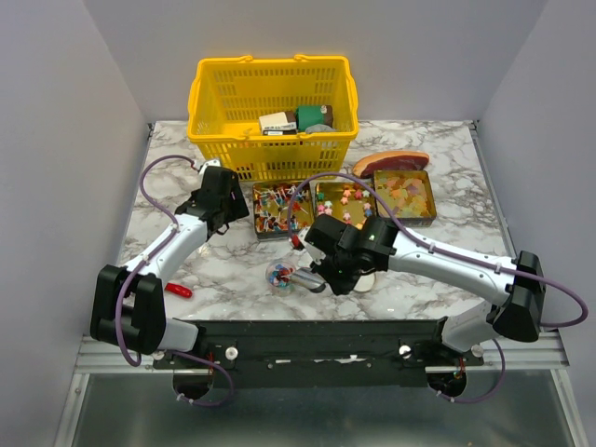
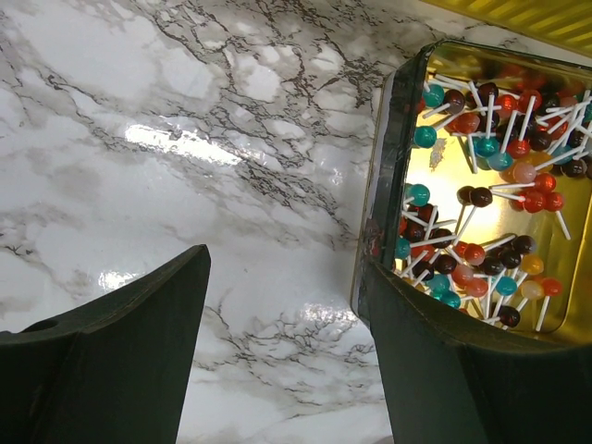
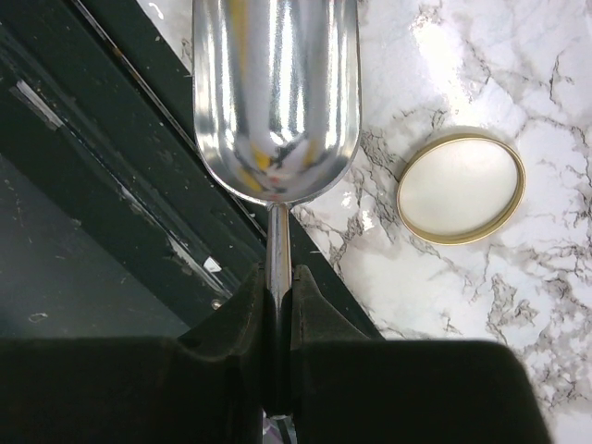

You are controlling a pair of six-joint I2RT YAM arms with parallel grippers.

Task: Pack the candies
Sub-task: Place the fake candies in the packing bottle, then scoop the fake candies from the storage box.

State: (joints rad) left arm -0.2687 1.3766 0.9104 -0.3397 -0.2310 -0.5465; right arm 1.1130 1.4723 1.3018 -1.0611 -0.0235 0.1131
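Toward the back of the marble table (image 1: 466, 186), just in front of a yellow basket (image 1: 223, 102) with a few boxes inside, three open gold-lined tins side by side, with the candies (image 1: 343, 200) sorted among them: ball lollipops (image 2: 481, 196) on white sticks in the left tin (image 2: 375, 185), pink and green pieces (image 1: 346, 197) in the middle tin (image 1: 317, 197), yellow-orange gummies (image 1: 402, 193) in the right tin (image 1: 433, 200). Nearer the arms, a few more coloured sweets inside a small clear jar (image 1: 279, 275), with its round gold-rimmed lid (image 3: 461, 190) flat on the marble, apart from it. Just behind the right tin, a red-brown meat slab (image 1: 389, 163). Close to the left arm's base, a small red object (image 1: 179, 290), too small to name. At the left tin's near corner, the left end effector (image 2: 282, 268), spread wide with nothing between its fingers: one dark finger (image 2: 139, 351) over bare marble, the other overlapping the tin's black outer wall in the picture, touching or not impossible to tell. Above the table's near edge, the right end effector (image 3: 277, 282), nearly closed and pinching the thin handle of a metal scoop (image 3: 276, 92), bowl pointing away from the wrist, no sweets visible in it. Seen from above, scoop bowl right beside the jar.
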